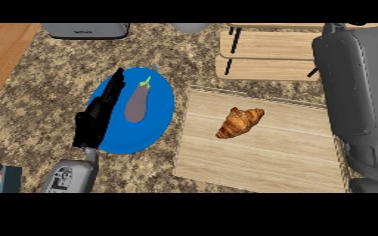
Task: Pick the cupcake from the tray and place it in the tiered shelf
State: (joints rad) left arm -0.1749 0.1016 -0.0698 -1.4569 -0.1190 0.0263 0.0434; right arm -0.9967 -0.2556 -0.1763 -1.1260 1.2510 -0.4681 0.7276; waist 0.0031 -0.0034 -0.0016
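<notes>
Noted at the counter (44, 80): left hand (100, 112) flat and edge-on, fingers straight and pressed together, holding nothing. Poised over the left rim of a blue plate (159, 125). Just right of the fingers, on that plate, an eggplant (137, 105) lying lengthwise, green stem away from the wrist.

Further right of the hand, well apart, a wooden tray (251, 165). On it, near the middle, a single pastry (240, 122) (by shape and colour a croissant, not a cupcake), untouched. Beyond the tray, up and right of the fingertips, the tiered shelf (269, 45) with wooden boards and black legs.

At the far right, only the right forearm (351, 95) visible.
</notes>
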